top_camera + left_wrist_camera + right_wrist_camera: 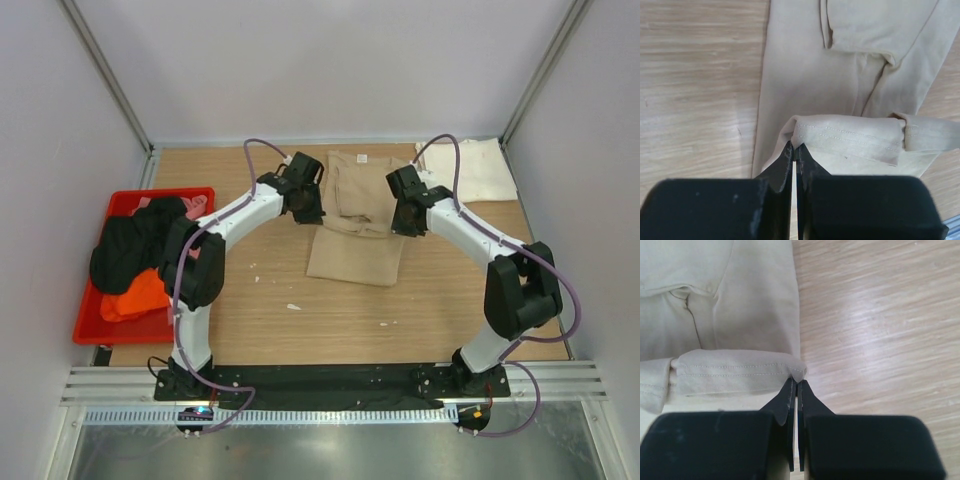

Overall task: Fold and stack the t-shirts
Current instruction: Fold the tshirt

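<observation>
Table (pixel 300 330): wood; both arms are bolted at its near edge and reach away over it.
Bin (pixel 90 330): red, at the left edge of the table, beside the left arm.
Black shirt (pixel 125 250): bunched in the bin, spilling over its left rim.
Orange shirt (pixel 135 298): crumpled at the near end of the bin, partly under the black one.
Pink shirt (pixel 197 205): a little shows at the bin's far right corner; the rest is hidden.
Left gripper (pixel 795 150) (pixel 303 200): clamped on the left corner of the hem (pixel 850 137), fingertips pressed together with cloth between them.
Right gripper (pixel 796 382) (pixel 405 210): pinched tight on the right corner of the same hem (pixel 735 371).
Hem: stitched edge stretched between the two grippers, raised over the rest of the shirt.
Tan shirt (pixel 355 255) (pixel 805 75) (pixel 755 300): middle of the table, between the grippers; sleeves folded inward, so the body is a narrow strip running away from the arms; its near part lies flat on the wood.
White shirt (pixel 475 170): folded flat at the far right corner, just beyond the right gripper, apart from the tan one.
</observation>
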Controlling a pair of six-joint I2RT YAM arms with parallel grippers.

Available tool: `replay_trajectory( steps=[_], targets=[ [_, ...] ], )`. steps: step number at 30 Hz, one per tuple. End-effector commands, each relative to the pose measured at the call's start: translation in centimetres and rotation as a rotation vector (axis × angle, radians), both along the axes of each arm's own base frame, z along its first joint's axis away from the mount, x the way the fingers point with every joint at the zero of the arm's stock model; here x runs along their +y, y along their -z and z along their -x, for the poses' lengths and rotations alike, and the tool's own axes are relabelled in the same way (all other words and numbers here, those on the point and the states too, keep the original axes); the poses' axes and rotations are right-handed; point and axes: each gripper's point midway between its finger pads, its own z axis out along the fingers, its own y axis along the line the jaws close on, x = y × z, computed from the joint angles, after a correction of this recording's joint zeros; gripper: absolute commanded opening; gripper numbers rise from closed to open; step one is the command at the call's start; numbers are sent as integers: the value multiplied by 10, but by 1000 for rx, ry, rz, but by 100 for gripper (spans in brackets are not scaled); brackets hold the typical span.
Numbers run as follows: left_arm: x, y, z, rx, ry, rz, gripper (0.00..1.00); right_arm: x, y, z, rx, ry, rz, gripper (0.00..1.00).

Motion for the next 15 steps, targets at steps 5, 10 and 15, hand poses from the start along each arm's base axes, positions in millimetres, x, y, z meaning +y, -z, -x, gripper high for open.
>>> replay_trajectory(
  steps=[5, 10, 15],
  targets=[
    [3, 8, -37, 8, 2, 7, 0, 3, -5, -44, -39, -62, 12, 1],
    [-2, 10, -53, 1, 18, 26, 0, 2, 1, -57, -21, -57, 33, 1],
    [-7, 20, -60, 6, 25, 36, 0, -7, 8, -66, -4, -38, 60, 1]
  ],
)
